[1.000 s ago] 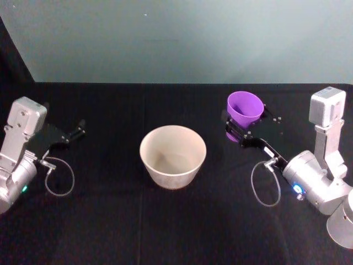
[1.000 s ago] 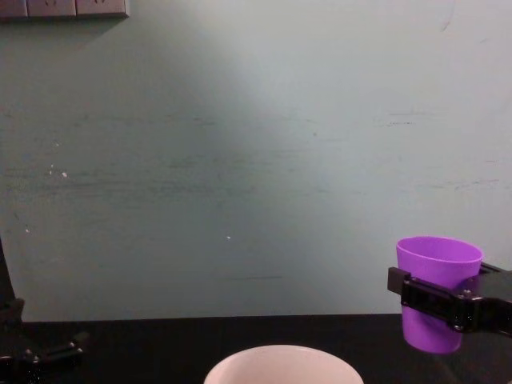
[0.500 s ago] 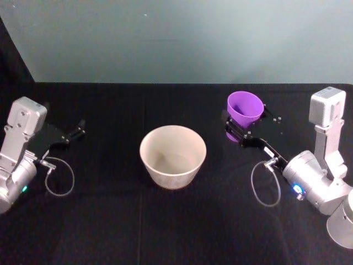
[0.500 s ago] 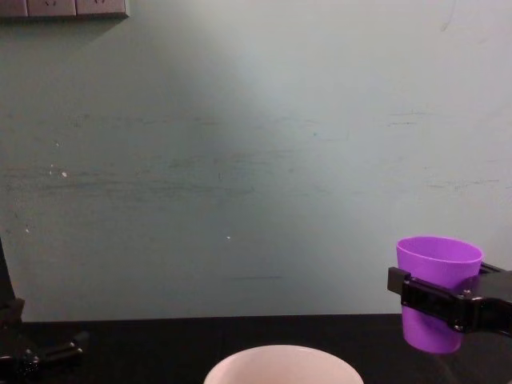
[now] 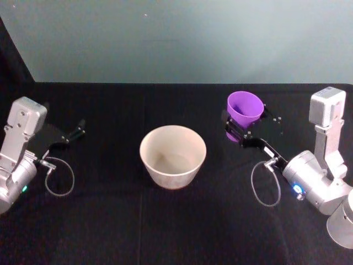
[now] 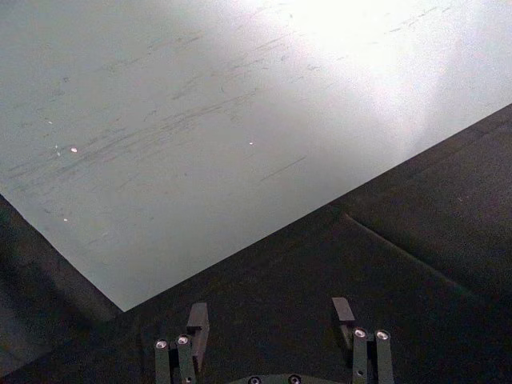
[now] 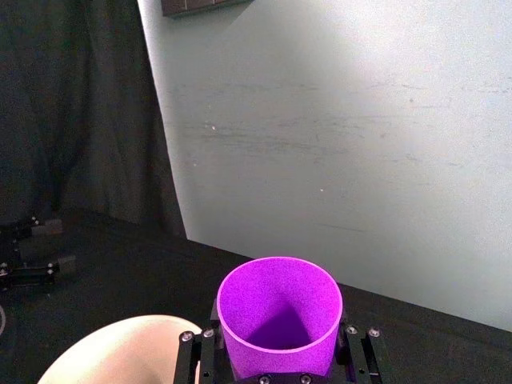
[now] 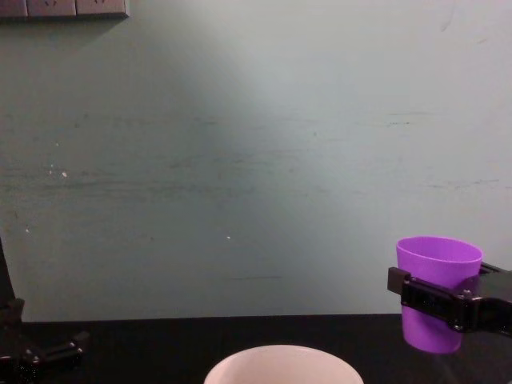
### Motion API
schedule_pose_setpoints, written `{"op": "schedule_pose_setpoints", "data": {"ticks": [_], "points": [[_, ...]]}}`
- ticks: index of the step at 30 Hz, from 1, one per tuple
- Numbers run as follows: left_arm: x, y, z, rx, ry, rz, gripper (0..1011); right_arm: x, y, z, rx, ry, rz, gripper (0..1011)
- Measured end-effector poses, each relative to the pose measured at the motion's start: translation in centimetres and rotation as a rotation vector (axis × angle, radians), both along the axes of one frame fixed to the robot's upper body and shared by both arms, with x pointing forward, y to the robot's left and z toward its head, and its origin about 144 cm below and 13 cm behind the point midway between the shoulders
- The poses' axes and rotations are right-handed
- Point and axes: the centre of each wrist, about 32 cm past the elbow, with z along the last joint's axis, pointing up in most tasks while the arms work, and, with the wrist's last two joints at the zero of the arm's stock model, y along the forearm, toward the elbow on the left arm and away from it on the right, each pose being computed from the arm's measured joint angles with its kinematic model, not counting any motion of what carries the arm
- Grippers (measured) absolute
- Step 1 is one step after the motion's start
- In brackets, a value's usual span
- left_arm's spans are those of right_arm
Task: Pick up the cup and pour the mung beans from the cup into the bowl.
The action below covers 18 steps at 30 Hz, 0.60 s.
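There is one small bright purple tapered plastic cup (image 5: 245,106) and one wide round pale pinkish-white bowl (image 5: 165,175). Two black-fingered grippers are here, the left gripper (image 5: 81,128) and the right gripper (image 5: 246,124), with one thin grey looped cable (image 5: 58,178) at each wrist, two altogether. One black tablecloth (image 5: 165,232) lies beneath.

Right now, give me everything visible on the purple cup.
The cup is bright purple, smooth, plastic-looking and handleless, tapering toward its base. It is held upright, mouth open upward, its inner bottom in shadow. The right pincer is shut on its wall, a finger on each side. It is right of the bowl, not touching it.
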Motion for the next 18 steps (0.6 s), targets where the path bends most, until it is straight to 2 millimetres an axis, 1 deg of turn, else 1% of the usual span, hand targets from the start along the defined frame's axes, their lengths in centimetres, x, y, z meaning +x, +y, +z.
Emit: {"op": "schedule_pose_setpoints", "data": {"ticks": [18], "points": [[0.0,0.0,0.0,0.0,0.0,0.0,1000,0.0,0.0,0.0,0.0,0.0,0.0,735]]}}
